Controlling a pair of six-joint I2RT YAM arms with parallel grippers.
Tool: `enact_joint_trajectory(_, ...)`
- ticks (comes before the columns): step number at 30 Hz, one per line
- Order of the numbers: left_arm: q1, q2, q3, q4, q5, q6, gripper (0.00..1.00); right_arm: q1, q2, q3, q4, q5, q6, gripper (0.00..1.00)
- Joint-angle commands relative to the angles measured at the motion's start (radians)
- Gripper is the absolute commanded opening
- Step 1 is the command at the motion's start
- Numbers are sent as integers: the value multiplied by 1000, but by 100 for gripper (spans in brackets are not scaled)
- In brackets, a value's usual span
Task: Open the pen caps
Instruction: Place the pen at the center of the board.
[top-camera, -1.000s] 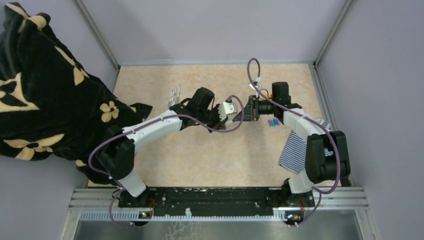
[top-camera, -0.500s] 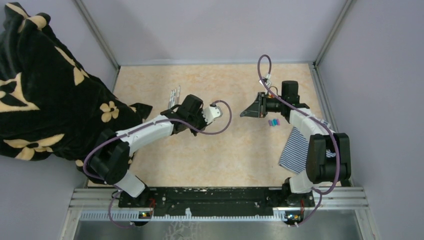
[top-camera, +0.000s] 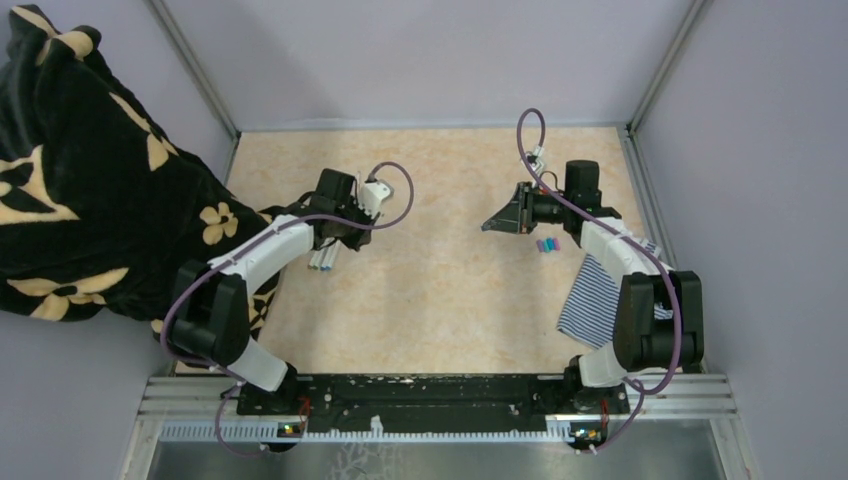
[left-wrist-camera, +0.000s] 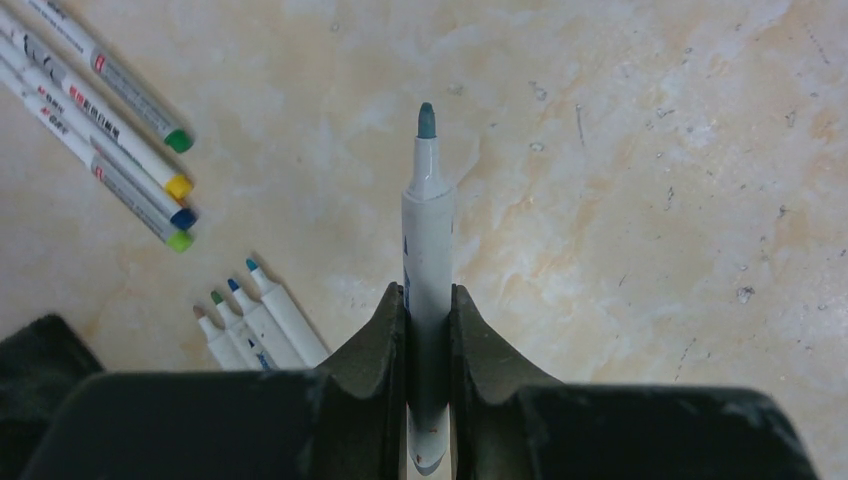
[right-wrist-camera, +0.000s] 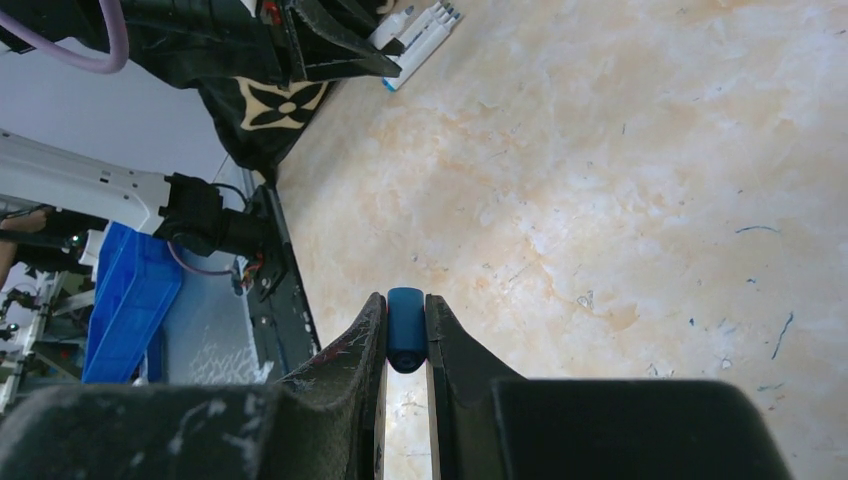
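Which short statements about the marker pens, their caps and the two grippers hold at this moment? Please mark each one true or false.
The left gripper holds a white-barrelled marker pen with its teal tip bare. True.
The right gripper is empty. False: it is shut on a small blue plastic cap.
Four capped white pens lie on the marbled beige table. True.
The blue-and-white striped cloth lies at the table's left edge. False: it lies at the right edge.

Scene is lit evenly from above, bright and diffuse. Soft, faint shadows are cast on the counter (top-camera: 440, 290) beside the arms. In wrist views, left gripper (left-wrist-camera: 428, 300) and right gripper (right-wrist-camera: 404, 308) are rendered dark, slightly blurred close up.
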Motion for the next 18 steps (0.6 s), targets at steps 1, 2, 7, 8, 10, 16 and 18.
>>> enact_joint_trajectory(1, 53, -53, 8, -46, 9, -49, 0, 3, -47, 11, 27, 8, -26, 0)
enact_joint_trajectory(2, 70, -58, 7, -53, 4, -53, 0, 3, -47, 10, 28, 9, -26, 0)
enact_joint_trajectory(7, 152, -60, -6, -80, 5, -68, 0, 2, -57, 5, 27, 22, -36, 0)
enact_joint_trajectory(8, 167, -58, -12, -86, 5, -70, 0, 3, -62, 3, 29, 27, -36, 0)
enact_joint_trajectory(10, 196, -51, -19, -95, 1, -75, 0, 3, -66, -1, 32, 29, -36, 0)
enact_joint_trajectory(16, 300, -42, -38, -100, -8, -77, 0, 3, -67, -5, 34, 30, -37, 0)
enact_joint_trajectory(18, 332, -34, -37, -100, 1, -75, 0, 3, -67, -6, 34, 31, -39, 0)
